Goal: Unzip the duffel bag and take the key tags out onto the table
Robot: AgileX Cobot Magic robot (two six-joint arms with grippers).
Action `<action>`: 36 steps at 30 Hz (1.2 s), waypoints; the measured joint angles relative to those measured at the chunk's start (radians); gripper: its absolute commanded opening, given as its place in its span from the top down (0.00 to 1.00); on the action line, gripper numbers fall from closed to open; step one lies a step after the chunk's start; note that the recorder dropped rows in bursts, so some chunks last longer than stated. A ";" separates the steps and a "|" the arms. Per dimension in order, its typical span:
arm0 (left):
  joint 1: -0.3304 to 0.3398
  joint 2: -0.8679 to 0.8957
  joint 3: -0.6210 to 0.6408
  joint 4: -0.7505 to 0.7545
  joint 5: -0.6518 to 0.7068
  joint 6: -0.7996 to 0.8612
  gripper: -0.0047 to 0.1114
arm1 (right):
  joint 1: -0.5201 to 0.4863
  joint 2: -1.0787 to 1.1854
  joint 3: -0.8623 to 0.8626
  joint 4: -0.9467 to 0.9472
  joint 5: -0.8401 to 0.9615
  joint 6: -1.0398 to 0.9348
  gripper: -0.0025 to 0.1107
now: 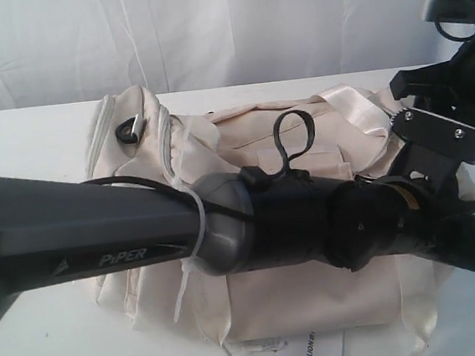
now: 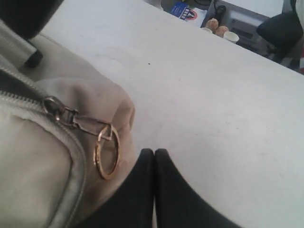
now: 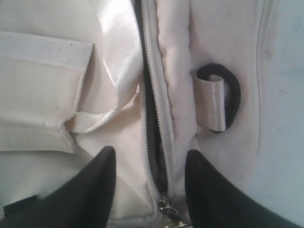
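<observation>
The duffel bag [image 2: 38,161]: its ring pull [image 2: 106,157] sits lower left, just beside my left gripper [image 2: 154,159], pinched most likely on cloth, not the ring; pulling would miss. My right gripper [image 3: 149,153] stands part open.

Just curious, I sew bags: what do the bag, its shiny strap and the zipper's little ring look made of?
The duffel bag looks like matte cream cloth, perhaps canvas: it creases softly. The strap looks like satin webbing, glossy and finely ribbed. The zipper ring seems gold-toned metal, by its glint.

Counted: one duffel bag [image 1: 270,301], one surface [image 1: 32,139], one gold pull ring [image 2: 107,153], one paper tag [image 1: 290,355], one left gripper [image 2: 154,154], one right gripper [image 3: 149,156].
</observation>
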 measured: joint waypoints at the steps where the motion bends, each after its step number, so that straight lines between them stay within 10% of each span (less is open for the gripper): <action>1: 0.000 -0.009 0.000 0.000 0.016 0.013 0.96 | 0.000 0.000 0.000 0.000 0.000 0.000 0.62; 8: 0.000 -0.030 0.000 0.000 0.085 0.074 0.90 | 0.000 0.000 0.000 0.000 0.000 0.000 0.62; 15: 0.000 -0.018 0.000 0.002 0.046 0.169 0.45 | 0.000 0.000 0.000 0.000 0.000 0.000 0.62; 36: 0.000 -0.002 0.000 0.000 0.001 0.224 0.45 | 0.000 0.000 0.000 0.002 0.000 0.000 0.62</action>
